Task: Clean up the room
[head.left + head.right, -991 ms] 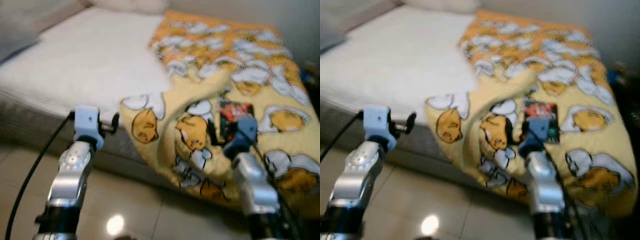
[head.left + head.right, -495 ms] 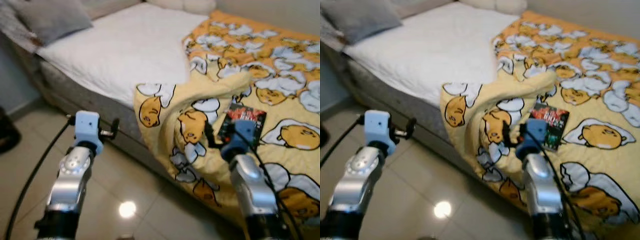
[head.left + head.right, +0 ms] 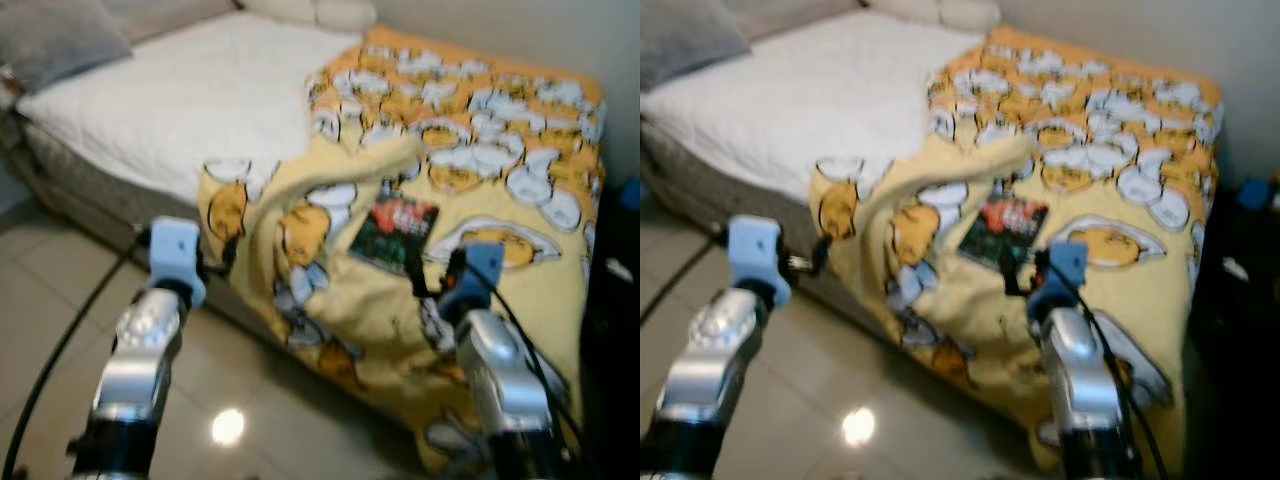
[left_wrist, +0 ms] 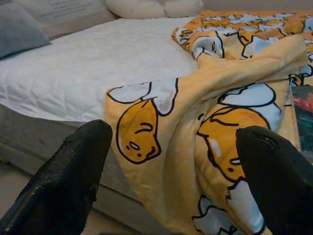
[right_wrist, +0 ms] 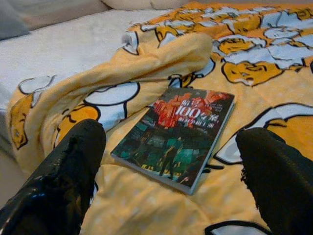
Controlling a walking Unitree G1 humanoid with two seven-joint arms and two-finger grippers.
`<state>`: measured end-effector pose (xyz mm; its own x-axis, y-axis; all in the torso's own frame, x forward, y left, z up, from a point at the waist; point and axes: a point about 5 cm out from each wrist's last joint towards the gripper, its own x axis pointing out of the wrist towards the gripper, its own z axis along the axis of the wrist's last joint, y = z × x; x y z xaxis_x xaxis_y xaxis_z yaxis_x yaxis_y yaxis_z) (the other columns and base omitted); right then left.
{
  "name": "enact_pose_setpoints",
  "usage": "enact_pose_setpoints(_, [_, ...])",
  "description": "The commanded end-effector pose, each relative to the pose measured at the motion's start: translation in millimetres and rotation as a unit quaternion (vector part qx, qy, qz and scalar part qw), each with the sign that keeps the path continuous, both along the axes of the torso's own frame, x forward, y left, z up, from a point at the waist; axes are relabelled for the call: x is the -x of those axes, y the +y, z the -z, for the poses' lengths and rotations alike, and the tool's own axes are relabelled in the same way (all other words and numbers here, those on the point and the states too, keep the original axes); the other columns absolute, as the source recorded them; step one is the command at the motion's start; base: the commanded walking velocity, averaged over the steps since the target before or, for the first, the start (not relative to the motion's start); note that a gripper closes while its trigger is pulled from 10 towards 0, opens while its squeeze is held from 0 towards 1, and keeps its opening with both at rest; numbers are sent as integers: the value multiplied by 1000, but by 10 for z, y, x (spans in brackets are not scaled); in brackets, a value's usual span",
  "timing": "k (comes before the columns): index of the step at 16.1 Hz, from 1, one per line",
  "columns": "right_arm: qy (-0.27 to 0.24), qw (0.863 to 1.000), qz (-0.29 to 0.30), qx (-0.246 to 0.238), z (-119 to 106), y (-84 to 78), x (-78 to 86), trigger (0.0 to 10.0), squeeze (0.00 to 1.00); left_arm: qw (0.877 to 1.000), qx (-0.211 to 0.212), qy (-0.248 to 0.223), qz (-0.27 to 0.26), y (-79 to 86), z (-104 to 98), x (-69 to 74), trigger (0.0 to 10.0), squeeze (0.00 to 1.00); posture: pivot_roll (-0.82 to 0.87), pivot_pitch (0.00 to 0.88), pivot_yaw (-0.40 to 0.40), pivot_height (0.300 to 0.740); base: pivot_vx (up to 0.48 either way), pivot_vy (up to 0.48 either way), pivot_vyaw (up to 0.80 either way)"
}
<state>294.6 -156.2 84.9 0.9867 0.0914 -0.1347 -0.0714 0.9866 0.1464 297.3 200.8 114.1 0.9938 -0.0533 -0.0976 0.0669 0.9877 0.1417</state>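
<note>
From the head we look forward and down, somewhat blurred, over both arms to the bed (image 3: 170, 110) and yellow blanket (image 3: 480, 170). Our left wrist camera looks low and close along its fingers (image 4: 68, 176) at the blanket's hanging fold. Our right wrist camera looks closely at the book (image 5: 176, 134), also seen from the head.

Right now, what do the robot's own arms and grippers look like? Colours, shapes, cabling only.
Both arms are silver, rounded metal segments with black joints lower down. Each wrist carries a boxy light-blue module. The left gripper and right gripper each have two long, chunky black fingers with a matte, slightly rough surface. A black cable loops off the left arm; thinner black wires run along the right arm.
</note>
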Motion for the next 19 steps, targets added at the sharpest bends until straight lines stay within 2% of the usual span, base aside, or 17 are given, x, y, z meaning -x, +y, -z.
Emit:
enact_pose_setpoints(1, [5, 1000, 12, 1, 17, -82, 11, 10000, 0, 1000, 6, 5, 7, -62, -6, -17, 10000, 804, 85, 0, 10, 740, 0, 0, 0])
enact_pose_setpoints(3, [8, 1000, 11, 0, 24, -79, 11, 10000, 0, 1000, 0, 6, 19, -91, 2, -12, 10000, 773, 81, 0, 12, 740, 0, 0, 0])
enact_pose_setpoints(6, [9, 1000, 12, 1, 22, -81, 10, 10000, 0, 1000, 6, 3, 27, -106, -1, -4, 10000, 776, 78, 0, 13, 740, 95, 0, 0])
enact_pose_setpoints(19, [10, 1000, 12, 8, 13, -98, -16, 10000, 0, 999, 16, 4, 41, -142, -12, -20, 10000, 784, 75, 0, 12, 740, 376, 0, 0])
